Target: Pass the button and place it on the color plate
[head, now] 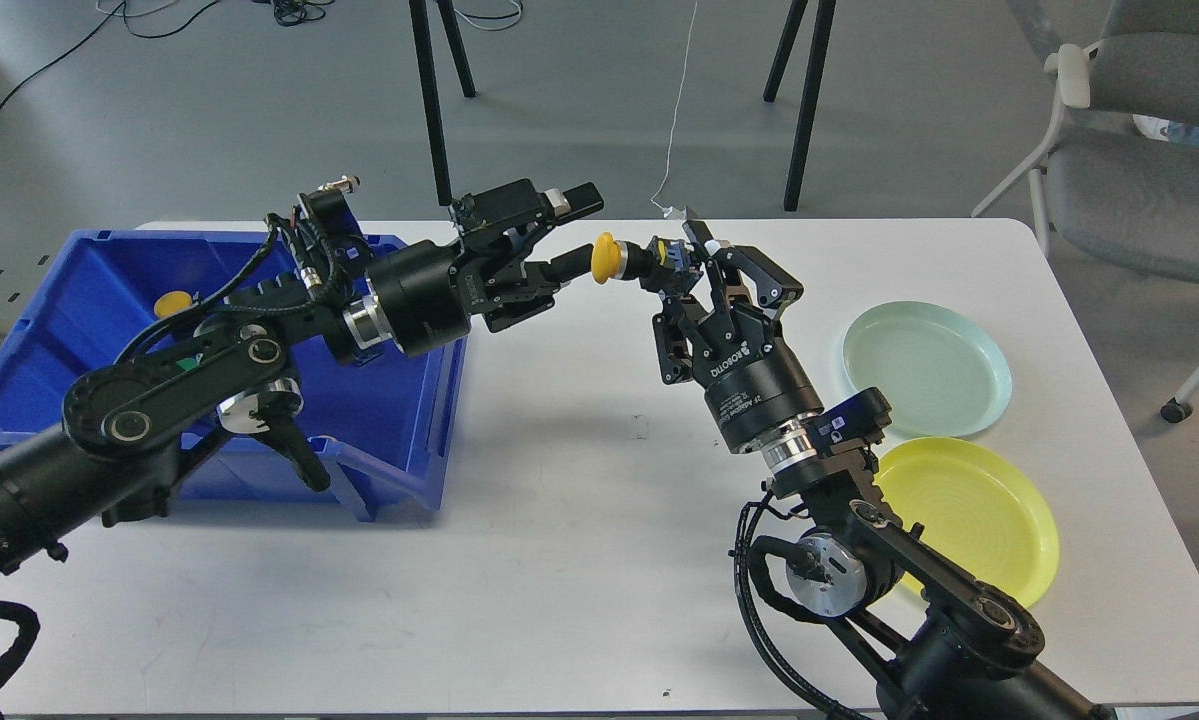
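Note:
A button with a yellow cap [606, 258] and a black body is held in the air above the white table [559, 560], between my two grippers. My right gripper [681, 255] is shut on the button's body from the right. My left gripper [579, 236] is open. Its lower finger tip is at the yellow cap and its upper finger stands well above it. A pale green plate [926, 367] and a yellow plate [969, 515] lie on the table at the right, partly behind my right arm. A second yellow button [172, 302] lies in the blue bin [399, 470].
The blue bin stands at the table's left under my left arm. A grey chair [1139, 180] stands at the back right. Black tripod legs [429, 100] stand behind the table. A thin white cord [674, 150] hangs down near the table's far edge.

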Robot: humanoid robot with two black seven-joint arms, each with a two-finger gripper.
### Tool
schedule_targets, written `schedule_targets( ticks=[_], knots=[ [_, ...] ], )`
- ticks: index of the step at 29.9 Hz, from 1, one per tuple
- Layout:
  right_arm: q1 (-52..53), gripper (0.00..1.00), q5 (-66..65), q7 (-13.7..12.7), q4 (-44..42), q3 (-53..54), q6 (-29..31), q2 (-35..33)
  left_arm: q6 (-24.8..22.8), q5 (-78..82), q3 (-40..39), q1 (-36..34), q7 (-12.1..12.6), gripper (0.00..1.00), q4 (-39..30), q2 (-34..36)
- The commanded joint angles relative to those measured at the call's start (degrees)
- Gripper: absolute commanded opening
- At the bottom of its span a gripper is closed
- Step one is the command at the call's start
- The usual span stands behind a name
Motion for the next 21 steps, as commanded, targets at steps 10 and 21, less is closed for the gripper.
schedule_targets(
  ticks=[10,21],
  knots=[
    [-12.34,0.03,0.12,0.02,12.31,8.71,0.54,-14.14,0.00,-0.74,0.01,0.12,0.00,0.85,0.67,-0.09],
    [-27.11,0.01,-0.05,0.02,8.38,17.68,0.80,-31.72,0.00,-0.83,0.01,0.12,0.00,0.85,0.67,-0.09]
  ],
)
